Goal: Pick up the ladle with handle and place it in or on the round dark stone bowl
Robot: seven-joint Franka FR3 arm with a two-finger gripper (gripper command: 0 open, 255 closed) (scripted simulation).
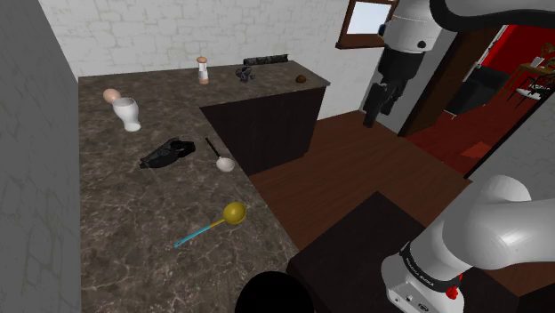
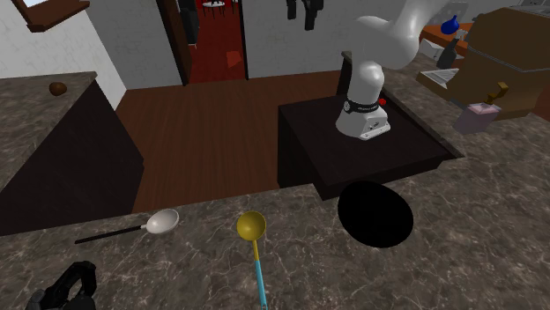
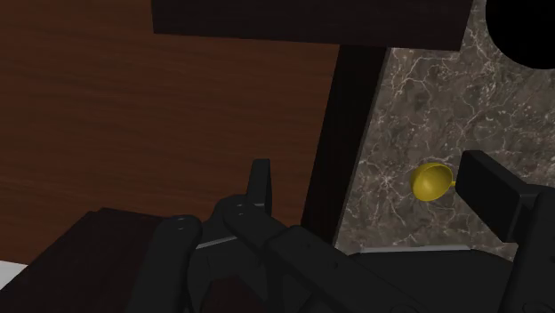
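A ladle with a yellow bowl and a blue handle [image 1: 222, 220] [image 2: 252, 231] lies on the dark marble counter [image 1: 133, 222], near its edge. Its yellow bowl [image 3: 431, 181] shows in the wrist view between my fingers, far below them. The round black bowl [image 1: 274, 293] [image 2: 375, 214] [image 3: 526, 27] sits on the counter by the stand. My black gripper [image 1: 372, 111] [image 2: 301, 12] [image 3: 374, 191] hangs open and empty, high over the wooden floor and well away from both. A second, white ladle with a thin black handle [image 1: 221, 156] [image 2: 150, 224] lies farther along the counter.
On the counter are a black lumpy object [image 1: 169, 153], a white cup [image 1: 129, 114], a pink ball [image 1: 110, 94], a shaker [image 1: 204, 69] and a brown ball [image 1: 301, 78]. The dark stand [image 2: 353, 150] borders the counter. Wooden floor [image 1: 329, 169] lies between.
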